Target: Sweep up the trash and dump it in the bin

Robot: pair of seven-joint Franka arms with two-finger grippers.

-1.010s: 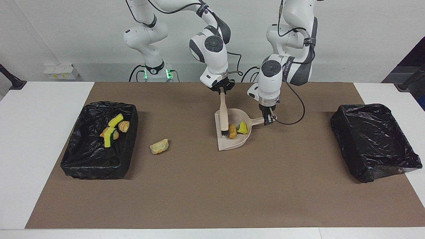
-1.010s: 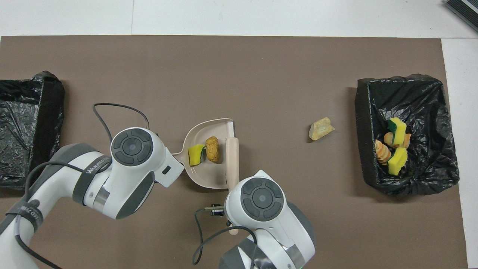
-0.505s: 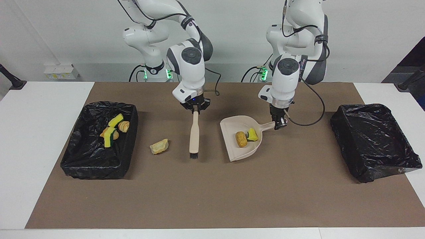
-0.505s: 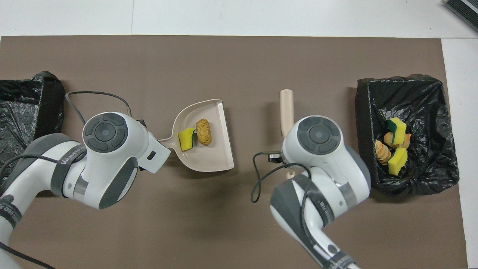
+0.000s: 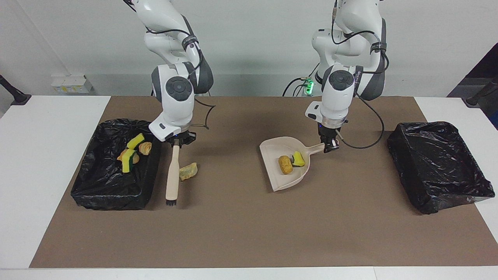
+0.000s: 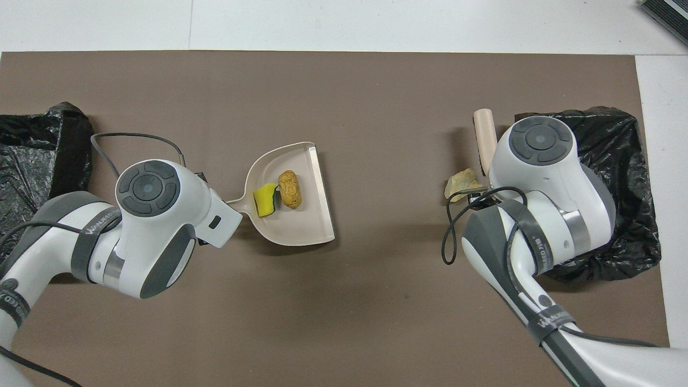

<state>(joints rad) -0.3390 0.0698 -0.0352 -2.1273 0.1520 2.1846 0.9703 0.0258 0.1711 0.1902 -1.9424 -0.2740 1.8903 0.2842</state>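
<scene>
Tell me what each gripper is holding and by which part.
The right gripper grips the brush by the top of its handle; the left gripper grips the dustpan by its handle's end.

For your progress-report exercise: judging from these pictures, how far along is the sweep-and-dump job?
Done: several pieces lie in the bin at the right arm's end. In hand: the left end effector holds the dustpan with a sponge chunk and bread lump inside; the right end effector holds the brush beside the last loose piece. Left: sweep that piece, dump the pan.

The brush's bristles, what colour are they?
Black, on the beige brush; the bristles show best in the facing view.
</scene>
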